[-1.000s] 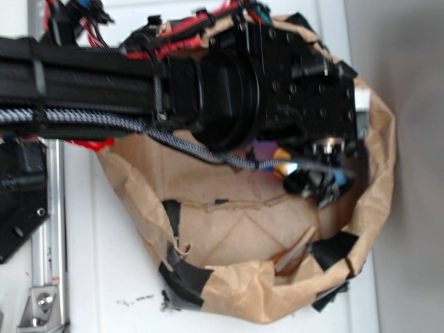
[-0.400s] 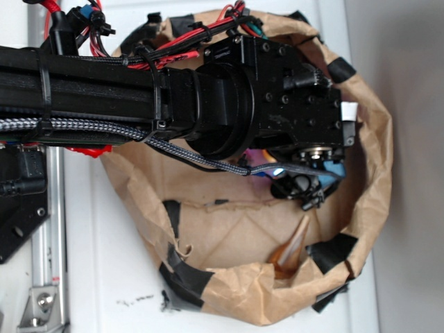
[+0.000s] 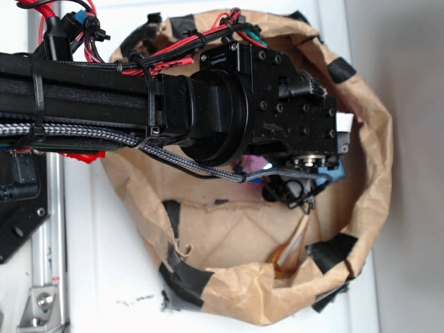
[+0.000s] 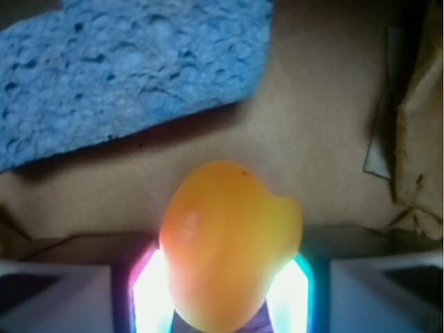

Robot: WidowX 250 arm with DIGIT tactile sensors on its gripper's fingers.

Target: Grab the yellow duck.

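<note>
A black robot arm [image 3: 104,97] reaches from the left into a taped brown paper bag [image 3: 374,180]. Inside, a blue sponge [image 4: 125,69] lies on the bag floor toward its far edge. The gripper [image 4: 222,305] is clenched on the yellow duck [image 4: 229,243], which sits between its glowing fingers [image 4: 149,298]. A shiny amber piece [image 3: 291,250] leans near the bag's lower rim

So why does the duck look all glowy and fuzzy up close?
In the wrist view the duck sits so near the lens it blurs, and bright glare shines on both sides of it; the sponge behind looks sharper. In the exterior view the arm hides the duck.
</note>
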